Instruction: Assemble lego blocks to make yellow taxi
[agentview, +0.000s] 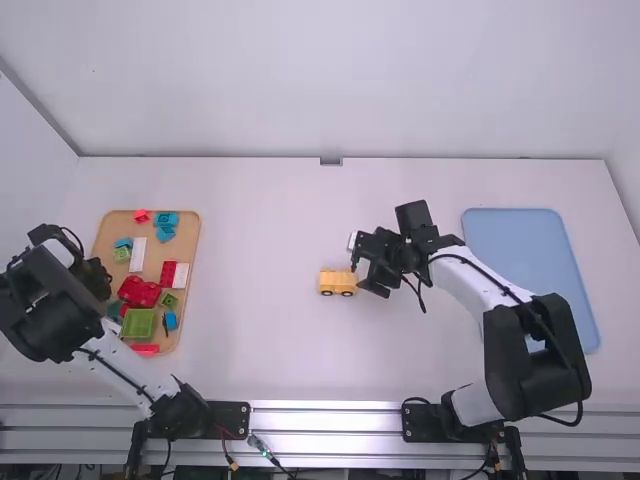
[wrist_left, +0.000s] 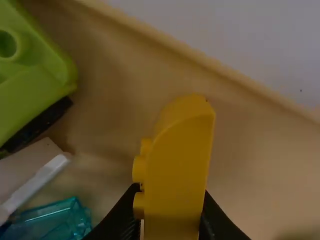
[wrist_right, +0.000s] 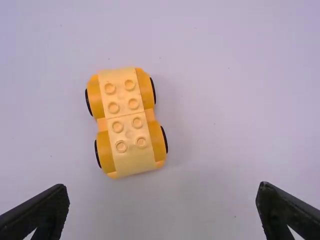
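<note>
At mid-table sits a yellow wheeled car body (agentview: 337, 282), and just right of it is my right gripper (agentview: 366, 267). In the right wrist view the car body (wrist_right: 127, 122) shows studs on top and black-edged wheels; my right gripper (wrist_right: 162, 210) is open, its fingers wide apart, holding nothing. My left gripper (agentview: 100, 277) is at the left edge of the wooden tray. In the left wrist view a curved yellow block (wrist_left: 181, 170) with side studs stands between the fingers of my left gripper (wrist_left: 170, 220), which is shut on it.
The wooden tray (agentview: 196, 240) on the left holds several red, green, blue and white blocks. A green piece (wrist_left: 30, 70) and a teal block (wrist_left: 55, 220) lie near my left gripper. A light blue board (agentview: 520, 240) lies at the right, behind the right arm.
</note>
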